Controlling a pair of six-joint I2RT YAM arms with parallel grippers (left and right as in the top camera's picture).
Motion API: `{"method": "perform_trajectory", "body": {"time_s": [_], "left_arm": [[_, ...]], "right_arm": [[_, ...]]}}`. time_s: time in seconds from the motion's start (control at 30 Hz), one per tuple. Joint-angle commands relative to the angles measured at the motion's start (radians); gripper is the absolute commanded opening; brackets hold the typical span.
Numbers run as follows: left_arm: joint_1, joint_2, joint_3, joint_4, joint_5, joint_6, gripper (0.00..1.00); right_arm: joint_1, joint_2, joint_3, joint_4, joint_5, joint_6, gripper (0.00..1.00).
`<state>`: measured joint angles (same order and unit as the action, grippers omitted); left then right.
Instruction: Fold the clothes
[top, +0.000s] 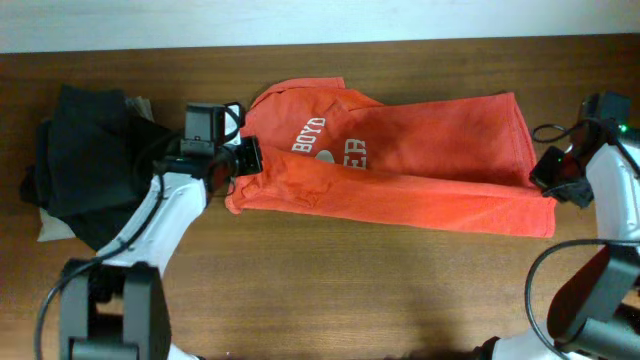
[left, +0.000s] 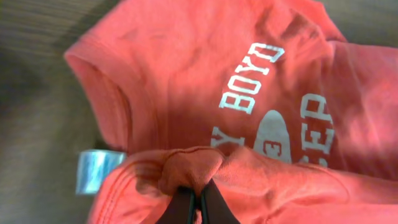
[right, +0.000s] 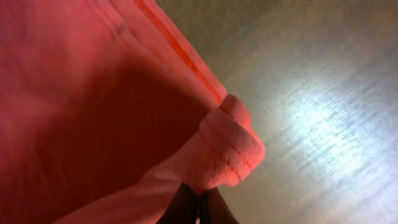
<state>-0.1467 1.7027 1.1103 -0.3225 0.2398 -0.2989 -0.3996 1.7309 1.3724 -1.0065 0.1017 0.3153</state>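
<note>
The red-orange T-shirt lies stretched sideways across the wooden table, with its white lettering facing up near its left end. My left gripper is shut on a pinch of fabric at the shirt's left end; the left wrist view shows the cloth bunched between the fingers. My right gripper is shut on the hem corner at the right end, seen in the right wrist view as a folded hem above the fingers.
A heap of black garments over a beige cloth lies at the table's left, just beside my left arm. A pale blue tag shows on the table by the shirt's sleeve. Bare wood runs along the front.
</note>
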Motion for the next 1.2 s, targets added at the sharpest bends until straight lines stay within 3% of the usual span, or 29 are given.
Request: {"method": "perform_trajectory", "body": {"time_s": [0.0,0.03,0.07,0.1,0.17,0.27,0.37,0.43,0.5,0.57,0.7,0.73,0.87,0.93,1.13,1.17], "left_arm": [[-0.004,0.07,-0.001,0.05,0.008,-0.003,0.04],[-0.004,0.078,-0.001,0.062,0.003,-0.003,0.05],[-0.004,0.079,-0.001,0.07,0.0,-0.003,0.14],[-0.002,0.078,0.0,0.072,0.0,-0.002,0.37],[0.008,0.078,0.0,0.054,0.0,0.002,0.7],[0.041,0.077,0.0,-0.043,-0.023,0.009,0.75],[0.064,0.077,0.0,-0.205,-0.03,0.009,0.75],[0.064,0.078,-0.001,-0.33,-0.032,0.009,0.75],[0.064,0.078,-0.001,-0.399,-0.093,0.009,0.75],[0.064,0.08,-0.011,-0.417,-0.133,0.009,0.74],[0.064,0.082,-0.033,-0.366,-0.164,0.009,0.72],[0.064,0.082,-0.033,-0.354,-0.166,0.008,0.69],[0.051,0.083,-0.033,-0.344,-0.166,0.009,0.36],[0.045,0.083,-0.033,-0.342,-0.167,0.008,0.23],[0.045,0.083,-0.074,-0.296,-0.199,0.008,0.22],[0.045,0.083,-0.08,-0.291,-0.236,0.008,0.13]], "right_arm": [[0.027,0.058,0.001,0.041,-0.005,0.003,0.04],[0.035,0.076,0.001,0.064,-0.005,0.003,0.04],[0.04,0.087,0.001,0.081,-0.006,-0.001,0.09],[0.048,0.098,0.001,0.092,-0.012,-0.017,0.39],[0.049,0.102,0.001,0.09,-0.012,-0.019,0.69],[0.044,0.101,0.001,0.071,-0.012,-0.019,0.72],[0.046,0.11,-0.008,0.02,-0.012,-0.023,0.68],[0.045,0.11,-0.063,0.055,-0.008,-0.023,0.49],[0.045,0.11,-0.13,0.117,-0.009,-0.023,0.42],[0.046,0.11,-0.187,0.175,-0.009,-0.023,0.32],[0.046,0.11,-0.253,0.25,-0.013,-0.023,0.26],[0.046,0.11,-0.261,0.261,-0.012,-0.023,0.23],[0.046,0.11,-0.297,0.308,-0.012,-0.023,0.06],[0.046,0.11,-0.299,0.308,-0.012,-0.023,0.04],[0.046,0.11,-0.301,0.305,-0.012,-0.023,0.04],[0.046,0.11,-0.301,0.304,-0.012,-0.023,0.04]]}}
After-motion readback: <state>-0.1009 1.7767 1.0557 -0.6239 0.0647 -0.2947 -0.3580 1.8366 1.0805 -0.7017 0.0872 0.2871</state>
